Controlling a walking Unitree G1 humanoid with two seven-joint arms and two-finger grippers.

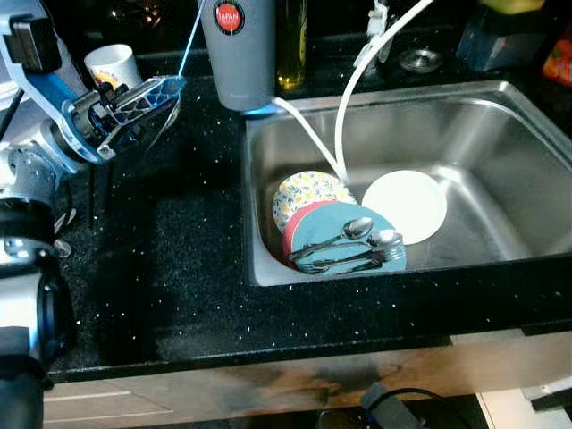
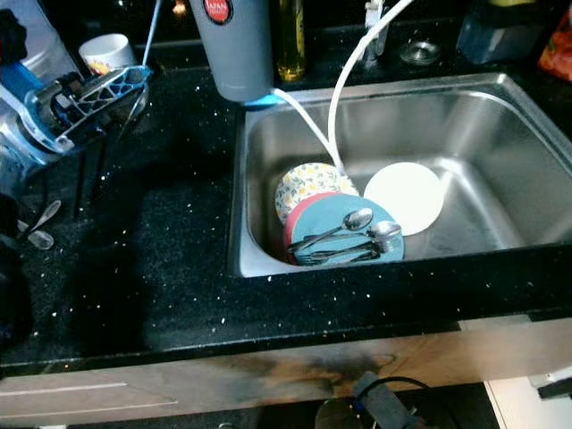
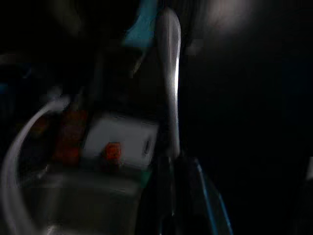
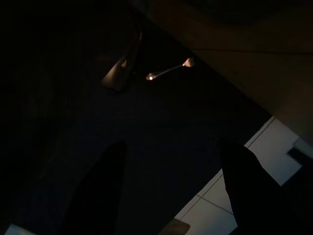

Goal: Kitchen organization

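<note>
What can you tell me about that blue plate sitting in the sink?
The blue plate is round, matte teal, and looks like ceramic or plastic. It lies tilted at the front left of the steel sink, stacked on a red plate whose rim peeks out on its left. A floral dish sits behind it and a white plate beside it to the right. Several spoons lie across its top. It looks whole; whether it is clean I cannot tell.

A home kitchen: steel sink holding plates and spoons, set in black countertop.
</note>
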